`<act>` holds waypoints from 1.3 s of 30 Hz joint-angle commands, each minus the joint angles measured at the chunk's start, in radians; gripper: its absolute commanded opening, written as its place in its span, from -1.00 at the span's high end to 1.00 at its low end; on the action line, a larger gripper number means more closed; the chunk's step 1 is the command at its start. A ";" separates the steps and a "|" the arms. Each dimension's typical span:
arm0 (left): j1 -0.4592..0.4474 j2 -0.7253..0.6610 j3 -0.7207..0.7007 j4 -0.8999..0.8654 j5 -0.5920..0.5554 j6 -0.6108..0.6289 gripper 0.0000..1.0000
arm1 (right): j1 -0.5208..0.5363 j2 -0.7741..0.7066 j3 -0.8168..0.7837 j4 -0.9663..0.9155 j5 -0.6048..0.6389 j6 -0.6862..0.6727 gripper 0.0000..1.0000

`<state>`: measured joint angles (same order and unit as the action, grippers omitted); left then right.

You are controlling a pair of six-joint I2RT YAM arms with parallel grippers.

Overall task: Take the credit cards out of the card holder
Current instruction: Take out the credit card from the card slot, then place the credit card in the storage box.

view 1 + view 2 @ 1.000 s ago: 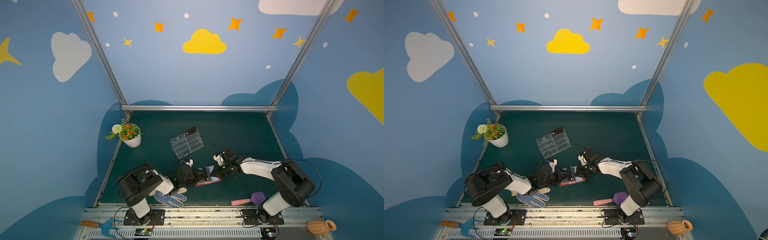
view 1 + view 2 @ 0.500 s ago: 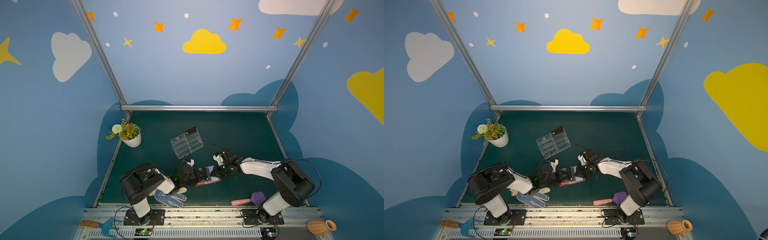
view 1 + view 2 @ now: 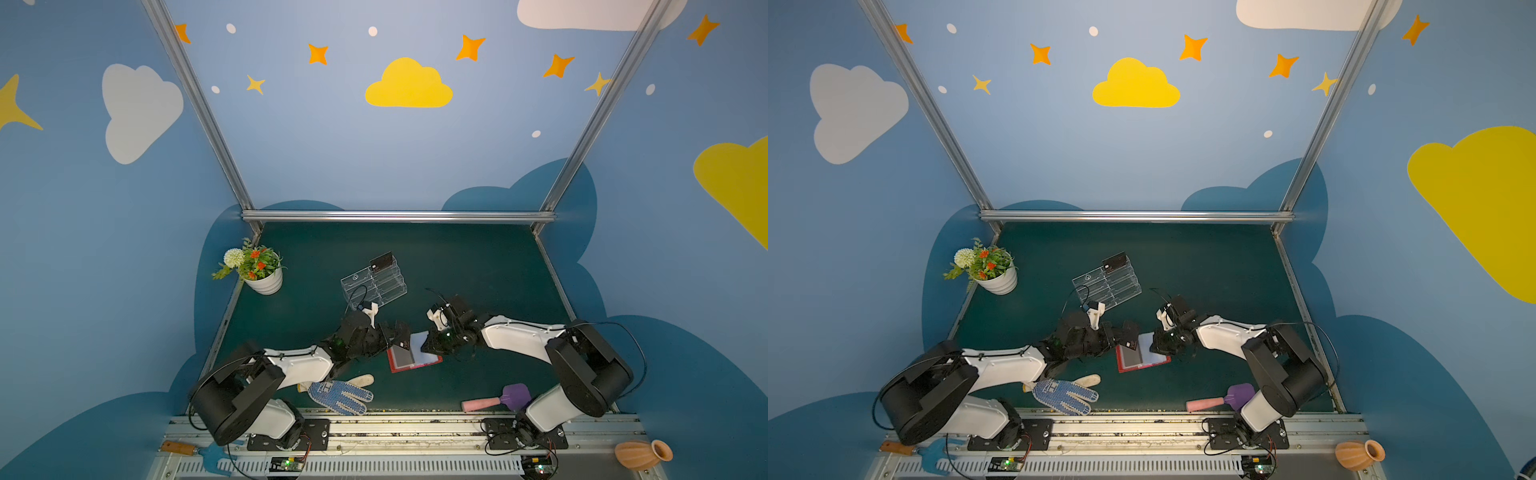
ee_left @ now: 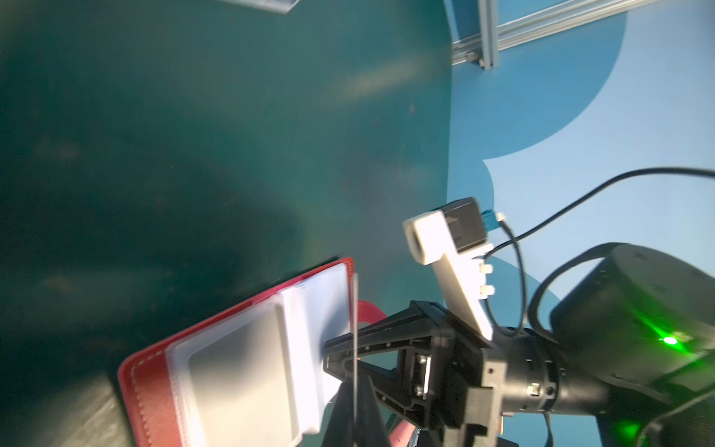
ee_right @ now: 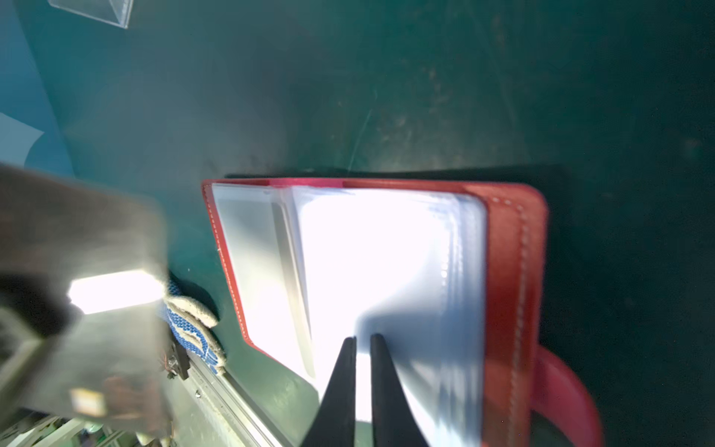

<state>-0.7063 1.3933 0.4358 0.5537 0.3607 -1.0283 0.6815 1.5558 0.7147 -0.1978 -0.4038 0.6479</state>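
Card holder: you have one card holder (image 5: pixel 507 271), red, lying open on the tabletop (image 3: pixel 478 266) between your two arms, with its pale sleeves facing up.
Credit cards: you can count two for certain, both dark. The held card (image 3: pixel 403 344) is just beside the card holder, on your left arm's side and clear of the sleeves. The second card (image 3: pixel 381 262) sits on the top tier of the acrylic stand. A grey patch shows inside one sleeve, but you cannot tell whether that is a third card.
Left jaws: pressed together, pinching the held card, which shows edge-on in the left wrist view.
Right jaws: slightly parted, with a narrow gap. The tips are over the card holder's pale sleeves, and nothing is visibly gripped.
Acrylic stand: one acrylic stand (image 3: pixel 374 284), clear, beyond the card holder toward the back wall.
Glove: one glove (image 3: pixel 340 395), blue-dotted, nearer the arm bases than the card holder, on your left side.
Brush: one brush (image 3: pixel 496 400), purple with a pink handle, nearer the bases than the card holder, on your right side.
Flower pot: one flower pot (image 3: pixel 264 282), white, well apart from the card holder, out on your left.
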 commanded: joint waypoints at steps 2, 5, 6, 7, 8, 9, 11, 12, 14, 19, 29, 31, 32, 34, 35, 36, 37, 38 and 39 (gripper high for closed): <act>0.053 -0.082 0.081 -0.236 0.101 0.197 0.93 | -0.010 -0.075 0.025 -0.081 0.042 -0.033 0.48; 0.126 -0.140 0.164 -0.398 0.148 0.315 0.93 | -0.019 -0.143 0.038 -0.109 0.054 -0.059 -0.09; 0.153 -0.152 0.209 -0.470 0.170 0.367 0.92 | -0.021 -0.171 0.045 -0.124 0.064 -0.076 -0.27; 0.180 -0.162 0.263 -0.548 0.189 0.424 0.92 | -0.023 -0.202 0.051 -0.138 0.072 -0.093 -0.45; 0.203 -0.165 0.312 -0.615 0.198 0.473 0.92 | -0.026 -0.225 0.057 -0.148 0.077 -0.114 -0.59; 0.226 -0.164 0.374 -0.687 0.203 0.532 0.93 | -0.029 -0.259 0.060 -0.154 0.084 -0.135 -0.70; 0.280 -0.151 0.461 -0.752 0.223 0.581 0.92 | -0.035 -0.323 0.061 -0.149 0.086 -0.168 -0.82; 0.305 -0.143 0.504 -0.771 0.237 0.612 0.93 | -0.038 -0.355 0.059 -0.146 0.089 -0.177 -0.84; 0.324 -0.121 0.588 -0.829 0.177 0.690 0.92 | -0.047 -0.407 0.058 -0.143 0.087 -0.204 -0.89; 0.344 0.014 0.831 -0.968 0.189 0.936 0.93 | -0.064 -0.491 0.065 -0.165 0.049 -0.262 -0.91; 0.364 0.299 1.172 -1.207 0.166 1.407 0.93 | -0.073 -0.506 0.039 -0.167 -0.001 -0.274 -0.91; 0.381 0.348 1.213 -1.212 0.175 1.452 0.92 | -0.074 -0.498 0.038 -0.179 -0.003 -0.279 -0.92; 0.385 0.370 1.234 -1.220 0.180 1.475 0.93 | -0.075 -0.493 0.038 -0.181 -0.003 -0.281 -0.91; 0.399 0.417 1.279 -1.236 0.193 1.517 0.93 | -0.074 -0.480 0.038 -0.188 -0.004 -0.284 -0.92; 0.405 0.438 1.295 -1.243 0.201 1.532 0.93 | -0.075 -0.475 0.040 -0.191 -0.004 -0.286 -0.92; 0.411 0.461 1.317 -1.252 0.211 1.548 0.93 | -0.076 -0.469 0.039 -0.192 -0.006 -0.287 -0.91; 0.416 0.480 1.336 -1.263 0.219 1.562 0.93 | -0.077 -0.462 0.040 -0.192 -0.005 -0.288 -0.91; 0.423 0.504 1.358 -1.281 0.229 1.581 0.93 | -0.077 -0.454 0.041 -0.194 -0.004 -0.289 -0.91; 0.429 0.526 1.375 -1.287 0.235 1.590 0.93 | -0.079 -0.445 0.045 -0.198 -0.001 -0.290 -0.91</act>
<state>-0.2932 1.8843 1.7596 -0.6701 0.5552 0.4664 0.6094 1.0927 0.7536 -0.3691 -0.3946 0.3767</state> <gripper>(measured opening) 0.047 0.957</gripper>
